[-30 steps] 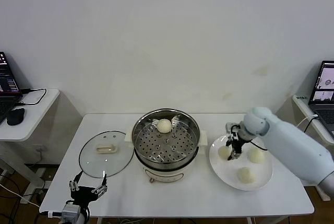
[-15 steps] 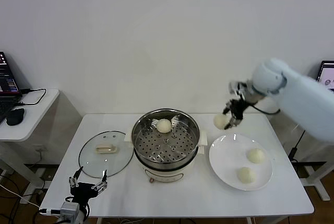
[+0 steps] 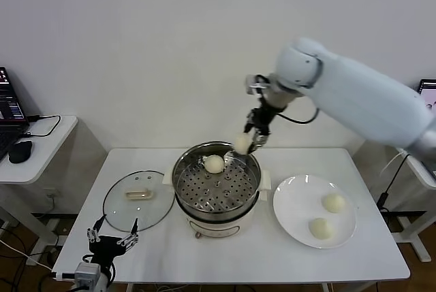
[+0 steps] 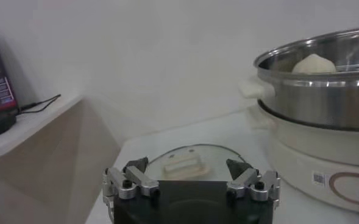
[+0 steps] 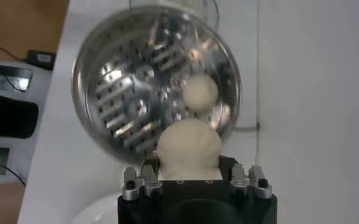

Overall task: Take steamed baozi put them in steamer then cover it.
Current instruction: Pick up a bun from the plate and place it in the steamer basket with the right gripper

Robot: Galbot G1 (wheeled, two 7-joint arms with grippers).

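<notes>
Clamped between the right gripper (image 3: 249,141) fingers, a baozi (image 5: 189,148) hanging just over the steamer (image 3: 216,182) rim, perforated tray straight below; left gripper (image 3: 111,243) spread wide, far off.

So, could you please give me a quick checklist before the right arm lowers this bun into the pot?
1. Right gripper shut on the held baozi: ok.
2. Held bun over the steamer rim: ok.
3. Free tray space beside the baozi already inside: ok.
4. Cover off, lying on the table left of the pot: ok.
5. Left gripper open, parked at the table's front edge, clear of the path: ok.
</notes>
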